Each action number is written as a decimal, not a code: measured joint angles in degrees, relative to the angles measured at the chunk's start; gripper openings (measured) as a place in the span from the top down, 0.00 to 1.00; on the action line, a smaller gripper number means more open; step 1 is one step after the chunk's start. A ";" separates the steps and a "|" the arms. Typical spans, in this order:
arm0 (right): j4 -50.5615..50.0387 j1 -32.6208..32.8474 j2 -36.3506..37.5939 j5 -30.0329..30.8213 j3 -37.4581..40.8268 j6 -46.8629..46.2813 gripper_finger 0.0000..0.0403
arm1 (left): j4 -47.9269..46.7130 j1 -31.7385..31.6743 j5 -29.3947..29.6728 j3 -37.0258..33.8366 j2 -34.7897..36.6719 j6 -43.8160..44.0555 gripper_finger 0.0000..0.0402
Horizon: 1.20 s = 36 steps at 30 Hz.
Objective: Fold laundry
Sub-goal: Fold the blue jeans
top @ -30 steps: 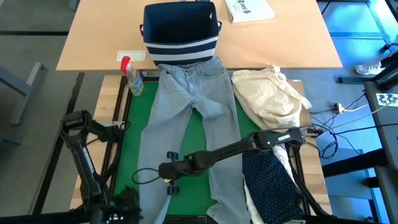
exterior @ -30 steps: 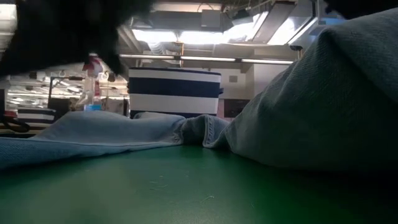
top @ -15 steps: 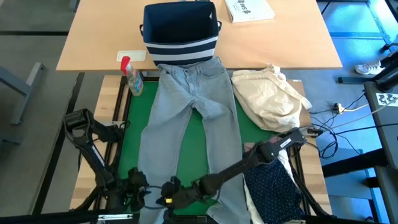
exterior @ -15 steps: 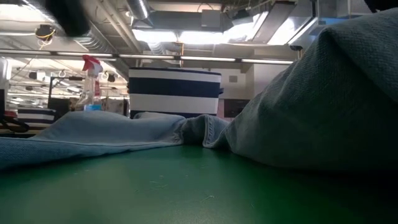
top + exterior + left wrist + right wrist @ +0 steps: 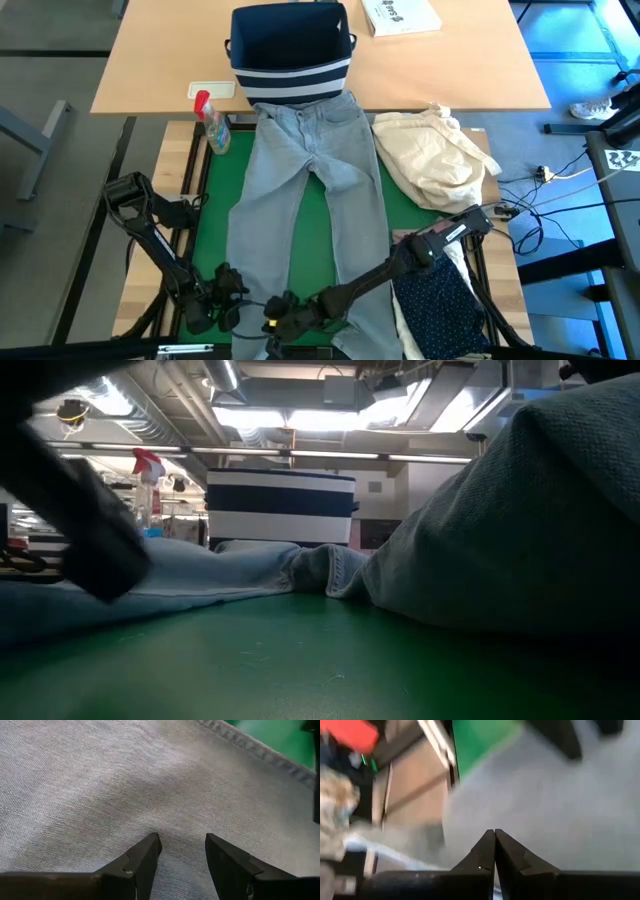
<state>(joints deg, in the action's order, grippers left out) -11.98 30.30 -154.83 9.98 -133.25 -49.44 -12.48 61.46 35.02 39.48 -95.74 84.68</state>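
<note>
Light grey jeans lie flat on the green mat, waist at the far end and legs toward the near edge. My left gripper is low at the outer side of the left leg's near end. Its fingers stand apart over the denim in the left wrist view, my left gripper pointing down at a slant. My right gripper reaches across from the right to the same leg's near end. It is shut with nothing showing between the fingers, grey denim beyond them. My left gripper's open fingertips stand right at the surface of the jeans' left leg, coming from above at a slant; I cannot tell whether they touch the cloth.
A navy bin with white stripes stands at the jeans' waist, a spray bottle to its left. A cream cloth bundle and a navy dotted shirt lie right of the jeans. A booklet lies on the far table.
My left gripper has come down from the near left corner toward the jeans' left leg, rolling as it went. My right gripper has moved along that leg toward the near edge, sinking and rolling. The jeans lie as before, except that the left leg's near part has shifted a little to the right.
</note>
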 joint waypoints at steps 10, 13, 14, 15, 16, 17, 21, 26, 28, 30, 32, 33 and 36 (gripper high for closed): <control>-21.81 3.30 7.56 -18.06 0.02 3.69 0.98 | -0.18 -0.05 0.15 -0.07 -0.12 0.07 0.60; -21.61 4.21 9.65 -13.90 -0.13 4.97 0.98 | -0.19 -0.16 0.35 -0.09 -0.15 0.09 0.60; -20.21 4.13 9.84 -11.72 -0.08 5.13 0.98 | -0.19 -0.18 0.35 -0.11 -0.15 0.11 0.60; -18.20 4.00 9.82 -9.44 0.02 5.16 0.98 | -0.19 -0.18 0.37 -0.08 -0.15 0.13 0.60; -15.48 3.93 9.84 -6.92 0.12 5.34 0.98 | -0.20 -0.18 0.40 0.05 -0.17 0.13 0.60; -12.01 3.91 9.83 -4.45 0.16 5.99 0.98 | -0.25 -0.18 0.39 0.20 -0.17 0.06 0.60; 2.47 3.78 8.57 1.01 -0.21 7.90 0.98 | -0.84 -0.26 0.43 1.12 -0.31 -1.84 0.60; 6.05 3.48 2.83 -0.20 0.25 6.13 0.98 | -0.80 -1.28 0.62 1.40 -0.35 -2.33 0.60; 4.58 3.48 1.40 -2.07 0.29 4.52 0.98 | -0.94 -2.08 0.73 1.42 -0.35 -2.29 0.60; 2.45 3.48 1.10 -4.67 0.09 3.30 0.98 | -1.87 -3.37 0.86 1.50 -0.35 -2.29 0.60; -1.30 3.48 1.10 -6.00 -0.04 3.11 0.98 | -3.98 -4.96 1.12 1.57 -0.33 -2.26 0.60; -3.03 3.45 1.10 -5.98 -0.04 3.11 0.98 | -5.41 -5.75 1.34 1.60 -0.30 -2.17 0.60; -5.22 3.16 1.01 -4.19 0.16 3.15 0.98 | -9.75 -8.31 2.05 1.61 -0.24 -1.45 0.60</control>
<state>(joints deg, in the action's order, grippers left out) -17.20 33.47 -153.82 5.79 -133.10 -46.28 -22.22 53.15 37.08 41.10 -95.99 83.24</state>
